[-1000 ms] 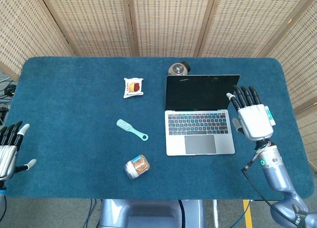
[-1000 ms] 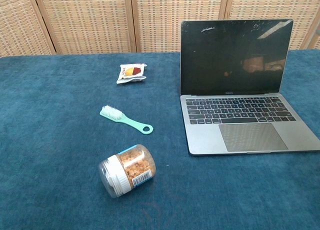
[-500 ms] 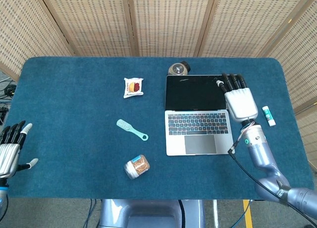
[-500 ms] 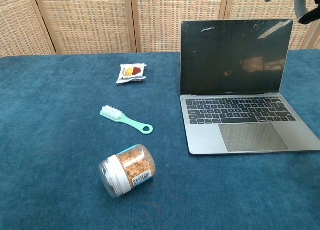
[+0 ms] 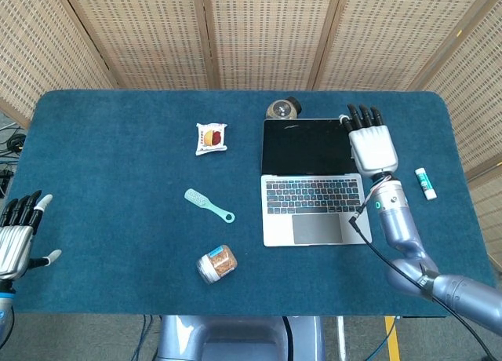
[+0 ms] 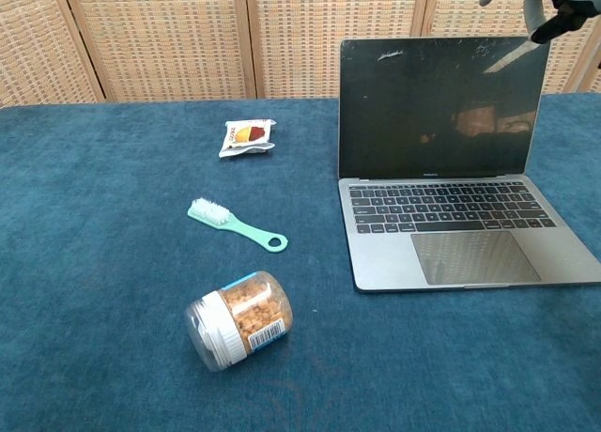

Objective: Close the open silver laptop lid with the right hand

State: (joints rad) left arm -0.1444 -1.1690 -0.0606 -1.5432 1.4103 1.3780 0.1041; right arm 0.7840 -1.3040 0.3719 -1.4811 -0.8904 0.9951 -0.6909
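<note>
Blue felt worktop (image 5: 118, 220) carries the open silver laptop (image 5: 315, 180); its upright lid's top edge runs left-right just beneath the right robot hand (image 5: 371, 145), fingers spread, grasping nothing, far nearer than the left.

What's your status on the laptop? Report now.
Right hand open, above the lid's top right corner. Left hand open, idle at table edge. Laptop lid upright, not yet closed. Nothing on the keyboard.
</note>
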